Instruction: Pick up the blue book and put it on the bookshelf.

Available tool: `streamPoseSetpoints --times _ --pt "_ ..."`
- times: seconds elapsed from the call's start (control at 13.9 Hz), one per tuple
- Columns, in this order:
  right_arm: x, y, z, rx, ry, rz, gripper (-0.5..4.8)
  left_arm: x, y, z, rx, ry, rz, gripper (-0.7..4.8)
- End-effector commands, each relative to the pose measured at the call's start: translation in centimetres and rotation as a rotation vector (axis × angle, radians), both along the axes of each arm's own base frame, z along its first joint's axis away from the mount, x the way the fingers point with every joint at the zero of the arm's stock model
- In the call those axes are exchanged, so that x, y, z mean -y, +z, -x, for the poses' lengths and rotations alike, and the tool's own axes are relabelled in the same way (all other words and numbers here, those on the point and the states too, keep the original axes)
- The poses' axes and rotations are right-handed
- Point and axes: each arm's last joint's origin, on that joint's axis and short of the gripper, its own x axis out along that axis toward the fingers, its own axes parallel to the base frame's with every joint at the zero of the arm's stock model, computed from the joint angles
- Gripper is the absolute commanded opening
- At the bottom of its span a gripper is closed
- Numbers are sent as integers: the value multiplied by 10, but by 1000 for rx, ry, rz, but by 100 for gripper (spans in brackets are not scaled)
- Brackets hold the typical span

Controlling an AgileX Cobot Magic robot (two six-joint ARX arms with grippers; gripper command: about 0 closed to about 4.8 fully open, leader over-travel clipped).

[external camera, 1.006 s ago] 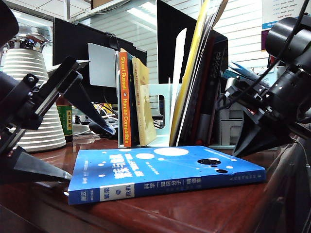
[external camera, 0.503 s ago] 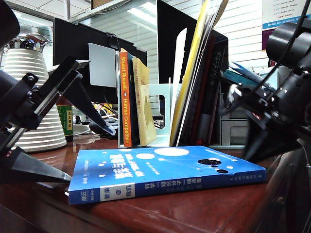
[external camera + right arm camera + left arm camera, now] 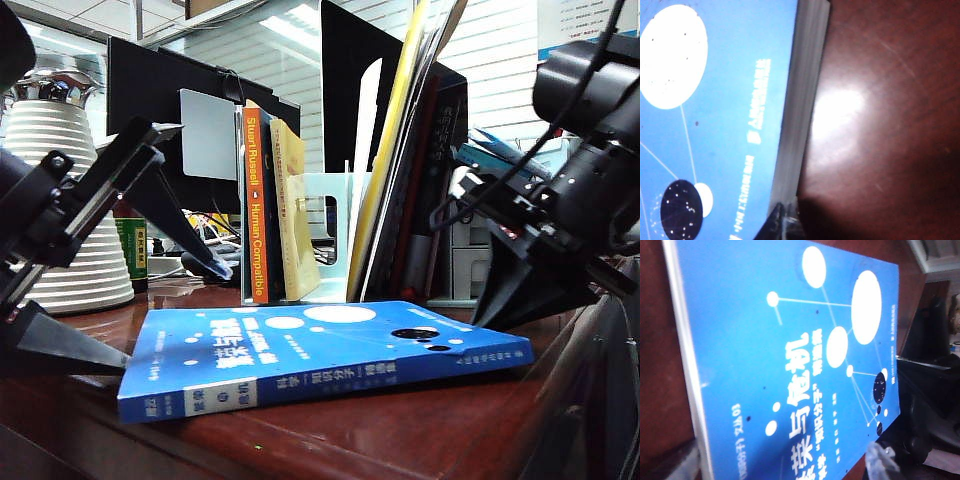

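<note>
The blue book (image 3: 330, 350) lies flat on the brown table, spine toward the camera. Behind it stands the mint-green bookshelf (image 3: 335, 215), holding an orange-spined book, a yellow one and several leaning ones. My left gripper (image 3: 175, 316) is open wide at the book's left end, one finger above the cover and one low by the table. In the left wrist view the blue book's cover (image 3: 790, 340) fills the frame between the spread fingers of the left gripper (image 3: 782, 467). My right gripper (image 3: 485, 318) is shut, its tip against the book's right edge. The right wrist view shows the right gripper (image 3: 785, 220) touching the page edge (image 3: 802, 100).
A white ribbed appliance (image 3: 60, 200) and a green bottle (image 3: 131, 250) stand at the back left. Dark monitors (image 3: 170, 90) rise behind the rack. A grey drawer unit (image 3: 468, 265) sits at the back right. Bare brown table (image 3: 400, 430) lies in front of the book.
The book has slid a little to the left, toward the left gripper. The right gripper swung leftward against its right edge. The left gripper kept still.
</note>
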Motion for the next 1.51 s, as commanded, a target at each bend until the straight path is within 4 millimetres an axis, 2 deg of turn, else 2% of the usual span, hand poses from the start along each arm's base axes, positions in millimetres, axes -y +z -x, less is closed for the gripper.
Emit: streamPoseSetpoints --times 0.07,0.36,0.5,0.65,0.86,1.01,1.15,1.22,1.51 --pt "-11 6 0 21 82 -98 -1 4 2 -3 78 -38 66 479" --pt "-8 6 -3 81 -4 7 -1 5 9 -8 176 15 78 479" --pt "-6 13 -4 131 -56 60 -1 3 10 -11 189 77 51 479" --pt "-5 27 -6 202 -96 86 -1 5 17 -15 225 99 45 479" --pt "-5 58 -5 316 -68 32 -1 7 39 -26 348 156 18 479" --pt "-7 66 1 289 39 -89 -1 11 54 -32 340 148 21 479" --pt "-9 64 8 200 122 -156 -1 14 63 -35 277 105 1 479" --pt "-8 62 11 160 131 -155 -1 15 67 -37 303 87 -14 479" --pt "-5 51 25 2 246 -157 -1 14 63 -34 245 61 -40 479"
